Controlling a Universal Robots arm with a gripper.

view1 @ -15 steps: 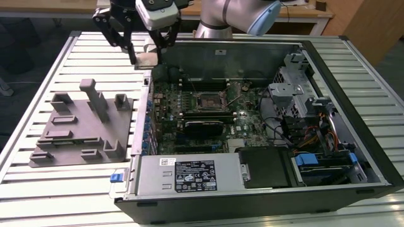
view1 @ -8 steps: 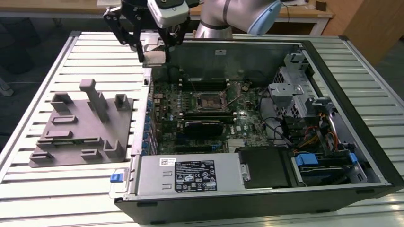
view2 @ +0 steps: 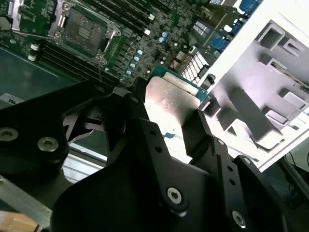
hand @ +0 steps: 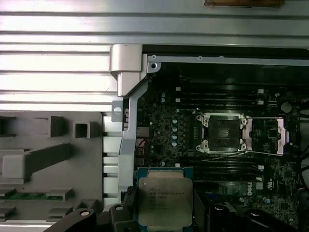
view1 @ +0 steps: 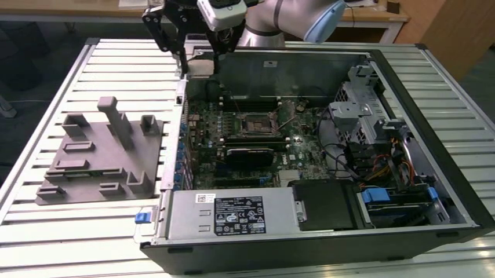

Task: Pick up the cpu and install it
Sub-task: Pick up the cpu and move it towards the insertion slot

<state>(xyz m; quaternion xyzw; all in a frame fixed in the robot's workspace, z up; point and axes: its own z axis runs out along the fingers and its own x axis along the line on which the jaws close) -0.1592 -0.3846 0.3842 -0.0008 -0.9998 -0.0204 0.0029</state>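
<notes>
My gripper (view1: 198,55) hangs over the back edge of the open computer case, at the exterior view's left, shut on the cpu (view1: 200,66). The cpu (hand: 165,200) is a thin square chip with a pale metal top and a green rim. In the second wrist view the black fingers (view2: 145,130) press on the sides of the cpu (view2: 169,104). The socket (hand: 223,133) lies open on the motherboard, its metal frame flipped aside. The socket (view1: 255,123) sits well apart from the held chip, further into the case.
A grey plastic fixture block (view1: 101,153) with posts and slots lies on the slatted table beside the case, at the exterior view's left. The case wall (hand: 128,96), memory slots, a drive cage (view1: 363,110) and cables surround the socket. A power supply (view1: 232,214) fills the case's front.
</notes>
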